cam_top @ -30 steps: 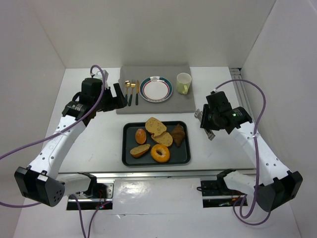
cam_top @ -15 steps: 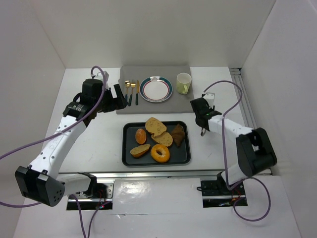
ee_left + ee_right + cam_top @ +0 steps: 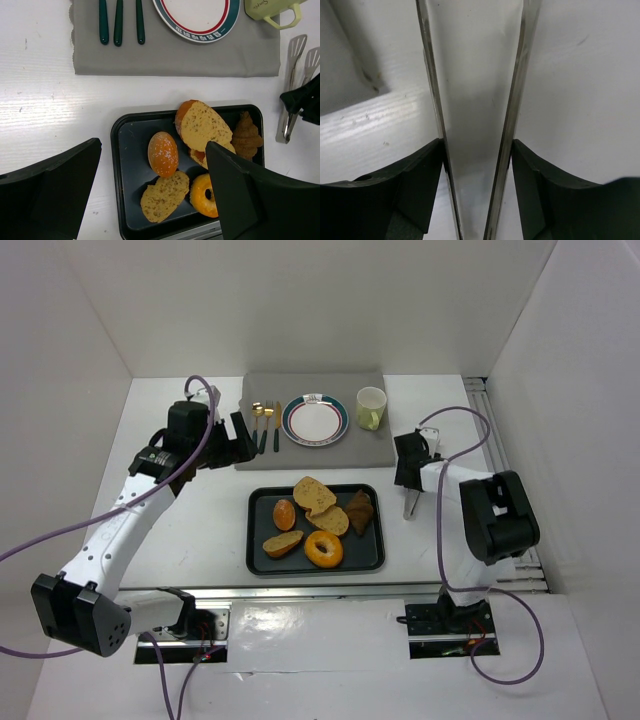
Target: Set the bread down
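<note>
Moved: the right arm has folded in tight over the last second, and the right gripper [image 3: 476, 150] has come down onto the tongs [image 3: 297, 47]. The left arm and the bread have stayed put.
Right fingers [image 3: 415, 190]: partly spread, one against the outside of each tong arm, with the two metal arms running between them.
Left gripper [image 3: 152, 147]: held above the table, fingers spread wide, nothing between them.
Bread [image 3: 202, 125]: a slice on the dark tray [image 3: 131, 150], below the gap between the left fingers and well left of the right fingers.
Also on the tray: a round bun [image 3: 162, 154], a ring-shaped roll [image 3: 205, 187], a croissant [image 3: 246, 136].
Beyond the left fingertips: a grey mat [image 3: 175, 57] with plate [image 3: 197, 12], mug [image 3: 270, 10] and cutlery [image 3: 119, 22].
</note>
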`<state>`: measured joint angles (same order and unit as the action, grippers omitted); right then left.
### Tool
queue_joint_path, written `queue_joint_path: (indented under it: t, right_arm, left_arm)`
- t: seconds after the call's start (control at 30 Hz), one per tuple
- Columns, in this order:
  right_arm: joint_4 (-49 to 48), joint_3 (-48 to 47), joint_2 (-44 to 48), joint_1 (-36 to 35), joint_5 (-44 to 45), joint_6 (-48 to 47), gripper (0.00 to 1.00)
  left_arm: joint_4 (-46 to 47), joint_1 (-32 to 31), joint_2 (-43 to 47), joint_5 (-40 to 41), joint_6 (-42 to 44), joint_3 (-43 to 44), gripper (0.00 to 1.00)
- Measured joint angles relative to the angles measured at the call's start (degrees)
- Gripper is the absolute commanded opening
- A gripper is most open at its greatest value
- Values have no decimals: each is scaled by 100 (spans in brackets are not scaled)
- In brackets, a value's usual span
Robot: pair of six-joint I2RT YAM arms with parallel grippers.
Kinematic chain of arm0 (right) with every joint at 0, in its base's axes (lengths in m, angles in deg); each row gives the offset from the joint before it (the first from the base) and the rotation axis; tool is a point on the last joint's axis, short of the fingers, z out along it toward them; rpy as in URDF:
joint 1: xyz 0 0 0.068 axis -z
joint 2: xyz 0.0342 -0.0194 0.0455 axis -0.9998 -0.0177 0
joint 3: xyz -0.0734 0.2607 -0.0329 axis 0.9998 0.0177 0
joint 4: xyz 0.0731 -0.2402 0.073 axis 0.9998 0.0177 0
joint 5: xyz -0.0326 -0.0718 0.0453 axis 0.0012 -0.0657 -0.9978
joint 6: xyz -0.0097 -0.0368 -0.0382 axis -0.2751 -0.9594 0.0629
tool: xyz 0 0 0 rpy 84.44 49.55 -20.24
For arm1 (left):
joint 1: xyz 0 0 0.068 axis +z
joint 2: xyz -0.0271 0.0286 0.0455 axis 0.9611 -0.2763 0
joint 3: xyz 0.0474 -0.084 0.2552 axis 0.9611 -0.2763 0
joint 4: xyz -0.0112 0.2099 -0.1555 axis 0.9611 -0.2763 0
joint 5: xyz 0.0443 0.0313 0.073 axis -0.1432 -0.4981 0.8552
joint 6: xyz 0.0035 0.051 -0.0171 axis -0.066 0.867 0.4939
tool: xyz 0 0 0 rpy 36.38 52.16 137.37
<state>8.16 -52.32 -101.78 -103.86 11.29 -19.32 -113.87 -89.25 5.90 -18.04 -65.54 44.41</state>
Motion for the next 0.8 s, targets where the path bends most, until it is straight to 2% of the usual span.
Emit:
queue_joint_path:
  t: [0.17, 0.23, 0.3, 0.47, 0.57, 0.6, 0.73, 0.8]
  right_arm:
    - [109, -573, -538, 289, -568, 28, 64]
    - [120, -588, -549, 358, -750, 70, 69]
    - [118, -590, -549, 431, -949, 151, 82]
    - [107, -590, -551, 507, -1187, 243, 83]
    - [107, -590, -551, 514, -1182, 295, 74]
    - [107, -590, -551, 518, -1180, 313, 63]
    - [74, -595, -577, 518, -1150, 431, 44]
    - [83, -610, -581, 518, -1108, 503, 41]
  left_arm:
    - [2, 0, 0, 0, 0, -37, 99]
    - [2, 0, 0, 0, 0, -39, 99]
    - [2, 0, 0, 2, 0, -39, 99]
    - [2, 0, 0, 4, 9, -39, 99]
    - [2, 0, 0, 4, 9, -39, 99]
    - [2, 0, 0, 4, 9, -39, 99]
    - [2, 0, 0, 4, 9, -66, 99]
    - [2, 0, 0, 4, 9, -68, 99]
